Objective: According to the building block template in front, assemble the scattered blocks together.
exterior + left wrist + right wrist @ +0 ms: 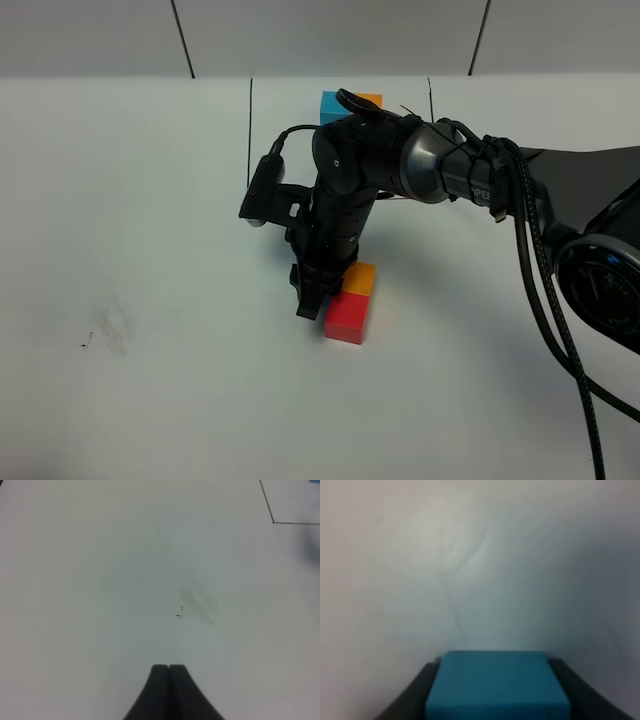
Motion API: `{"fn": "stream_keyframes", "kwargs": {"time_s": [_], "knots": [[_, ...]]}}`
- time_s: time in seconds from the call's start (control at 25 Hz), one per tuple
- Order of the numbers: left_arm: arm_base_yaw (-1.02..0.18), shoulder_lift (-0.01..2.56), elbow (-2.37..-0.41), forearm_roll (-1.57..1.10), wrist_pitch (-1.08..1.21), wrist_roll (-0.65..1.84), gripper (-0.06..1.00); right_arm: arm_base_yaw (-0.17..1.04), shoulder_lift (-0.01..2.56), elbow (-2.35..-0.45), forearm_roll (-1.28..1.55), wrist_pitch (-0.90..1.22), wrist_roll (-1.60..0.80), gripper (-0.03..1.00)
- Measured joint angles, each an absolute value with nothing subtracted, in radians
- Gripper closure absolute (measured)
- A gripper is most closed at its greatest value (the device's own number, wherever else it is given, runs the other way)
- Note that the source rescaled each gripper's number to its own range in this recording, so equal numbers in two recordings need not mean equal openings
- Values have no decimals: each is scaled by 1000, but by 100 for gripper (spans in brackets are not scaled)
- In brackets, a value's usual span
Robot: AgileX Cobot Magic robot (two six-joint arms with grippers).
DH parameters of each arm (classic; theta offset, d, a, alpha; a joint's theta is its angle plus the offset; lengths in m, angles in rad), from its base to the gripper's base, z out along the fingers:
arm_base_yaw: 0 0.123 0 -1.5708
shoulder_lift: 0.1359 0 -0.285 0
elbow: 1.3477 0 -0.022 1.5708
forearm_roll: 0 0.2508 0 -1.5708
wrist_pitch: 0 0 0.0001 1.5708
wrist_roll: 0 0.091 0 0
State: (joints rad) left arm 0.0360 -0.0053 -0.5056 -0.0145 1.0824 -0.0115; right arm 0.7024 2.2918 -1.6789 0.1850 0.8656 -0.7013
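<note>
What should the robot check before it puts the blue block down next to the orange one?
1. Blue block sits between the right gripper fingers: ok.
2. Orange block and red block touch in a line: ok.
3. Right gripper is down just left of the orange block, where blue belongs: ok.
4. Blue block lined up square with orange: cannot tell, the arm hides it.
5. Template visible for comparing: not ok, mostly hidden behind the arm.
6. Left gripper shut and away from the blocks: ok.
</note>
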Motion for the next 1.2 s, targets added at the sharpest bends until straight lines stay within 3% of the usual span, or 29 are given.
{"fn": "stream_keyframes", "kwargs": {"time_s": [1.2], "knots": [[36, -5, -506, -14, 1082, -11, 94, 702, 2292, -1679, 163, 866, -664, 50]]}}
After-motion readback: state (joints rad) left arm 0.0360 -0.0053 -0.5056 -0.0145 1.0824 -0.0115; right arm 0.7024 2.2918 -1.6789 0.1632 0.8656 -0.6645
